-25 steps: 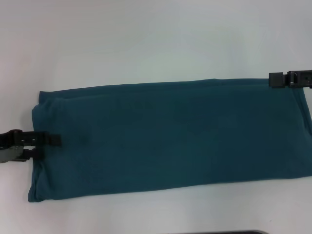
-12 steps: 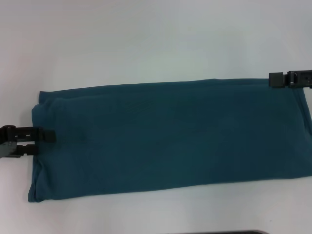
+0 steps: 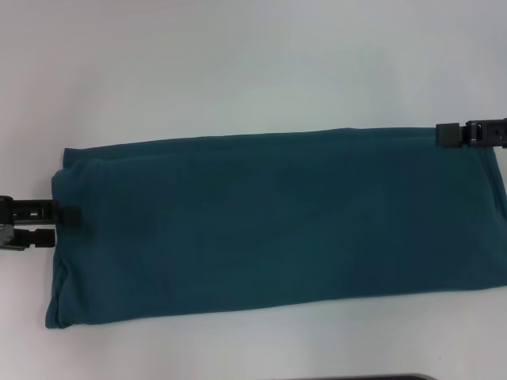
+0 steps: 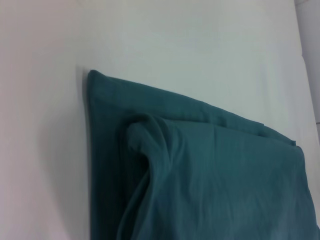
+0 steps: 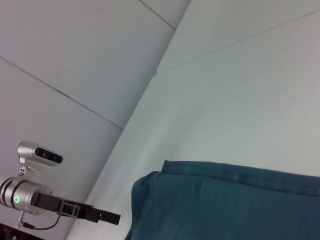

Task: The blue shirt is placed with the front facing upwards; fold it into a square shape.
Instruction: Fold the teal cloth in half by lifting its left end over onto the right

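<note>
The blue shirt (image 3: pixel 277 222) lies flat on the white table (image 3: pixel 238 71), folded into a long band that runs left to right, plain side up. My left gripper (image 3: pixel 65 226) is open at the band's left end, its upper finger just over the cloth edge and nothing held. The left wrist view shows that end of the shirt (image 4: pixel 200 175) with layered folds. My right gripper (image 3: pixel 448 133) sits at the band's far right corner. In the right wrist view the shirt (image 5: pixel 225 205) lies below, and the left gripper (image 5: pixel 107 217) shows farther off.
Bare white tabletop surrounds the shirt on the far and near sides. A dark object's edge (image 3: pixel 356 378) peeks in at the near edge of the head view. Grey wall panels (image 5: pixel 75 60) rise beyond the table's edge.
My left gripper has risen a little, staying at the shirt's left end. The right gripper and the shirt have stayed put.
</note>
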Motion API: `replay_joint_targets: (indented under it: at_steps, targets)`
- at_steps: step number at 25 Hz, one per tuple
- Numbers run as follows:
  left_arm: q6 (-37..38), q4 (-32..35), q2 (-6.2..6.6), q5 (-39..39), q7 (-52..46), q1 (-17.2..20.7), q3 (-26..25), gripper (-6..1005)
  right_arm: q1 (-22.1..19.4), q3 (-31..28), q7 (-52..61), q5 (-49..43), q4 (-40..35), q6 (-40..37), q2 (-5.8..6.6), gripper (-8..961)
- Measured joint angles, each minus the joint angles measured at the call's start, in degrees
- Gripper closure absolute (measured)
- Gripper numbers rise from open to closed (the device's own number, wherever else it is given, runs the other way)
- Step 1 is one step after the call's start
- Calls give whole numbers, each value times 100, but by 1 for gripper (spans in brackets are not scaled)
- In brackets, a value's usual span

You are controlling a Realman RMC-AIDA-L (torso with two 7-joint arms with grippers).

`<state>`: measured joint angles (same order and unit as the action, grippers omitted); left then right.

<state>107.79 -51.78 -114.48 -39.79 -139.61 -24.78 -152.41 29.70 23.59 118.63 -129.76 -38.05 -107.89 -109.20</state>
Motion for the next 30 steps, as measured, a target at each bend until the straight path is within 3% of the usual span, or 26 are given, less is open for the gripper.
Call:
replay_joint_targets:
  at_steps: [10, 30]
  targets:
    - [-91, -32, 78, 252, -104, -116, 78, 82, -26, 6, -42, -13, -8, 6, -5, 59]
    - [-480, 245, 45, 383, -56, -159, 229, 82, -25, 5, -11, -14, -4, 13, -5, 59]
